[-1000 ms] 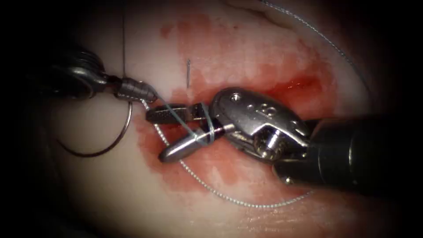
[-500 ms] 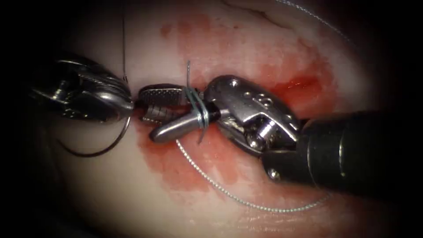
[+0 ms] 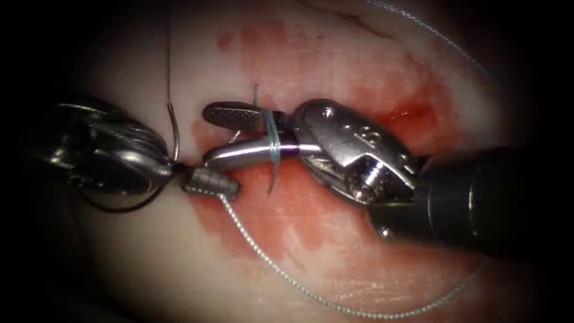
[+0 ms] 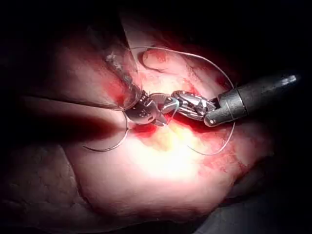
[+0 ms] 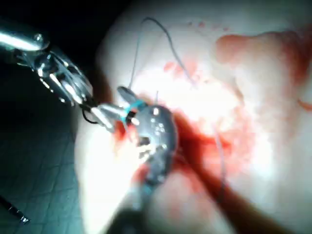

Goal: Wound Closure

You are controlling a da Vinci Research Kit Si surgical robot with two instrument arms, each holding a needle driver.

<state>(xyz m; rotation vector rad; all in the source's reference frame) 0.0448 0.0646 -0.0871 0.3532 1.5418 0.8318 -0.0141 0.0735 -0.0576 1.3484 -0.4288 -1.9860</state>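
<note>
Left of the cut (image 3: 412,112), the left tool (image 3: 209,182) has its jaws pinched on the thread (image 3: 263,254), and the needle (image 3: 175,128) seems to lie loose on the tissue (image 3: 335,60) beside it. The right tool (image 3: 208,136) has its jaws spread and empty, with thread wrapped round them. Best to keep those wraps snug and the thread lightly taut. The left wrist view shows the thread's wide slack loop, while the endoscope shows the wraps.
</note>
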